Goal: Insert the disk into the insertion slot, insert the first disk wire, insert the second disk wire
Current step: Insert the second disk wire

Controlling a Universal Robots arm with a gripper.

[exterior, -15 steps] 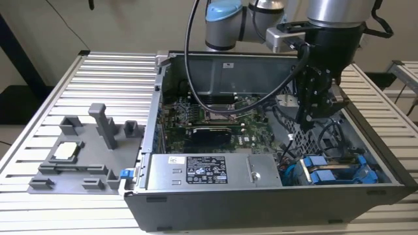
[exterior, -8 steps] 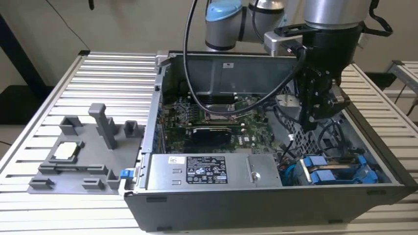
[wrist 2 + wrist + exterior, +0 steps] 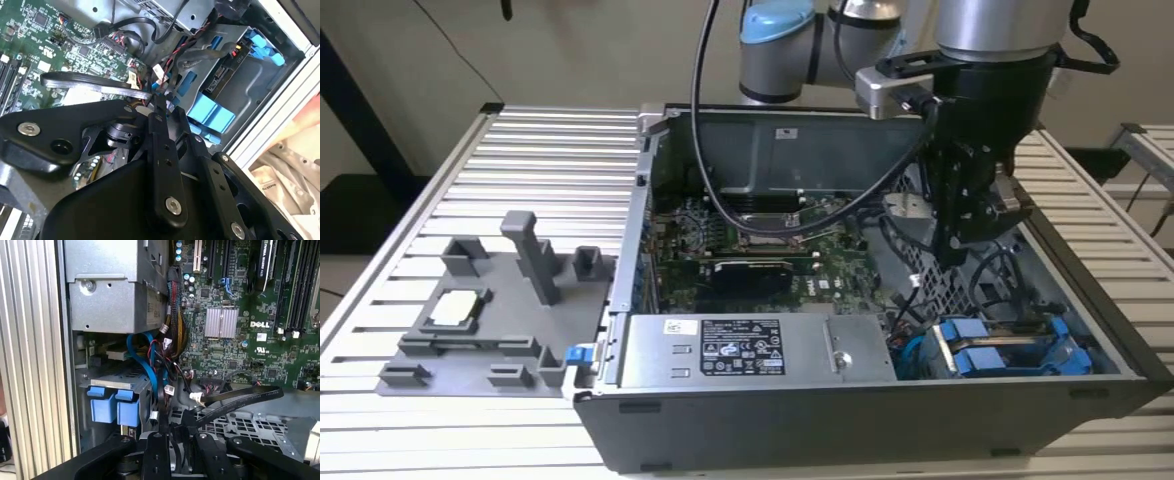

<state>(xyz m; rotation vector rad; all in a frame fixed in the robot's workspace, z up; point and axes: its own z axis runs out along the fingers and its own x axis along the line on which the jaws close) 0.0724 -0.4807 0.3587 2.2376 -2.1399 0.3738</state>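
My gripper (image 3: 958,252) hangs inside the open computer case, over the perforated floor beside the motherboard. Its fingers (image 3: 156,452) stand close together, not yet shut, around a flat black disk wire (image 3: 245,396) that arcs away over the board; the same wire (image 3: 90,80) ends at the fingertips in the second wrist view. The insertion slot (image 3: 1047,335), a grey metal drive cage, sits in the case's corner at the exterior view's right. Blue carrier ends (image 3: 115,409) of the disk show in it, with the disk's body mostly hidden. The gripper is a short way from the cage.
A grey power-supply box (image 3: 740,350) with a sticker lies along the case's front. Bundles of red, black and blue cables (image 3: 160,347) crowd the gap between cage and motherboard (image 3: 235,325). A grey fixture (image 3: 494,320) stands on the slatted table at the exterior view's left.
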